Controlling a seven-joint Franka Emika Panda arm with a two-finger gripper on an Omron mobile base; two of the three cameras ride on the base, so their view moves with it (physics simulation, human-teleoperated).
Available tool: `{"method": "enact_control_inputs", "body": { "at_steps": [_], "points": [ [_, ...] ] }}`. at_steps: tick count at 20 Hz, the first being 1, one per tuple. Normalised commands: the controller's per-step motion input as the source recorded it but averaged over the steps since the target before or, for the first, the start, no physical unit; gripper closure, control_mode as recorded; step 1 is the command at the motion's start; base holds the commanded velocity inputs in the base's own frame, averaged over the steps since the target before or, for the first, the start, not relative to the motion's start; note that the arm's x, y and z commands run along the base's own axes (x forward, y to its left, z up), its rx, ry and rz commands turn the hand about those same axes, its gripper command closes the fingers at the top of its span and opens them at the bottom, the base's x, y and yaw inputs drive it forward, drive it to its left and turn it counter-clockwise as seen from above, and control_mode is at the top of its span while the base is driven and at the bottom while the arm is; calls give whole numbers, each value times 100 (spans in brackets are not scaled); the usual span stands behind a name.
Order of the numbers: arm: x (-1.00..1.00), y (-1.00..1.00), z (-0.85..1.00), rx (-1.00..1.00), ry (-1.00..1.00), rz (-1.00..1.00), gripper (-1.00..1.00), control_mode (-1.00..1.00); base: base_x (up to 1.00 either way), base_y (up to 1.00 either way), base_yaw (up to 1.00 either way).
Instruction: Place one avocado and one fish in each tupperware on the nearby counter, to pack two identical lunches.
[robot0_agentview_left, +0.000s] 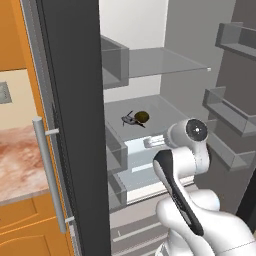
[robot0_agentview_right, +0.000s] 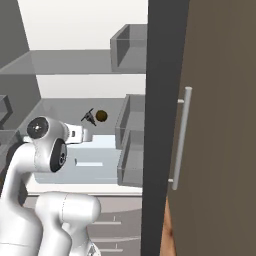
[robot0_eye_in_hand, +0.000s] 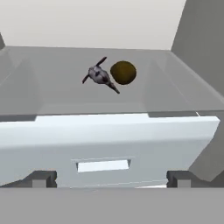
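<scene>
Two small items, a dark grey fish (robot0_eye_in_hand: 100, 75) touching a brown-olive avocado (robot0_eye_in_hand: 123, 72), lie on a fridge shelf (robot0_eye_in_hand: 52, 87) beyond the gripper (robot0_eye_in_hand: 111, 179), fingers spread apart; the firm, rounded avocado likely suits a grip across its middle.

The fish (robot0_eye_in_hand: 100, 75) and the avocado (robot0_eye_in_hand: 123, 72) lie side by side, touching, on the fridge shelf (robot0_eye_in_hand: 52, 87). A drawer (robot0_eye_in_hand: 105, 144) sits below and in front of that shelf, a door (robot0_agentview_left: 75, 125) at its side.
</scene>
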Motion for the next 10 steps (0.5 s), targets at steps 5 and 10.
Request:
{"method": "enact_control_inputs", "body": {
  "at_steps": [5,10],
  "points": [
    [2,0,83,0,14,11,-100,-100,0,0,0],
    [17,0,13,0,17,1,-100,-100,0,0,0]
  ]
}}
